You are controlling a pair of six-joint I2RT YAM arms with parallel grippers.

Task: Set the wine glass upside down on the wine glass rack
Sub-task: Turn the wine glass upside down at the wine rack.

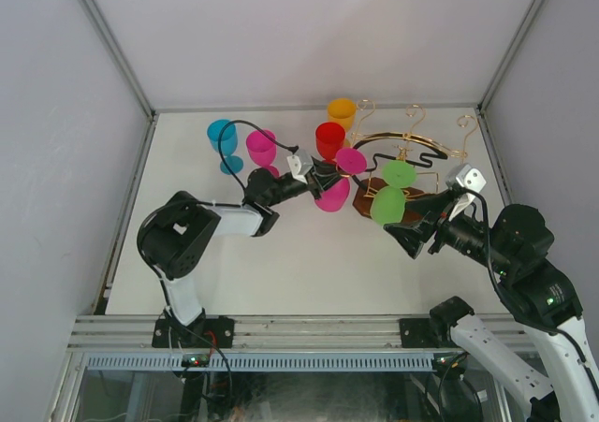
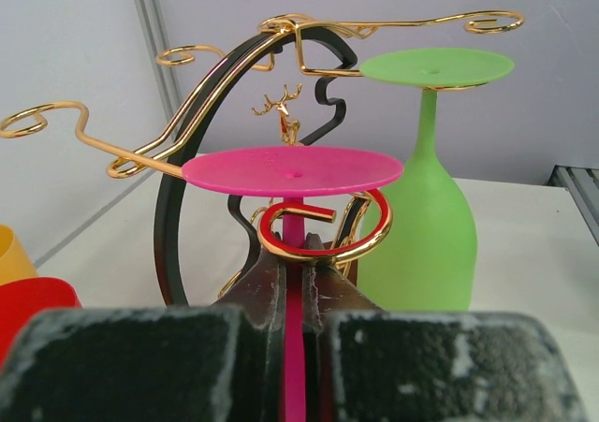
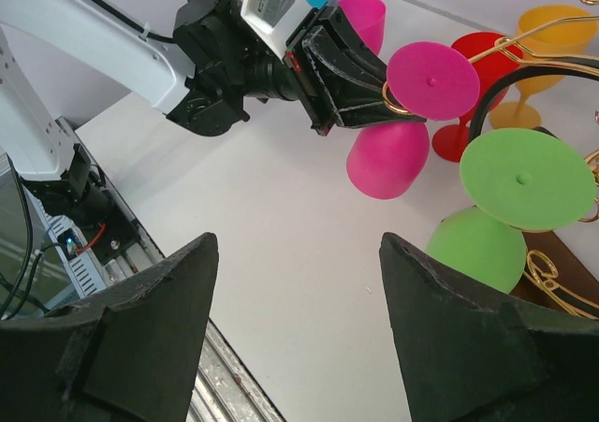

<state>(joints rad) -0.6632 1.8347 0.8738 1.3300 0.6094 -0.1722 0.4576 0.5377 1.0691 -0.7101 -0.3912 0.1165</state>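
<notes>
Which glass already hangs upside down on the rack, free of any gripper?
The green glass, its foot on the rack; the inverted pink glass is clamped in the left gripper.

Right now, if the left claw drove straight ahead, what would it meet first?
Probably the rack's gold scroll, curled around the stem of the magenta wine glass just ahead of the left claw. The black loop stands behind it, depth unclear.

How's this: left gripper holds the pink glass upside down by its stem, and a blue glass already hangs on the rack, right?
Not blue: the hanging glass on the rack is green, per the left wrist view. The rest holds.
</notes>
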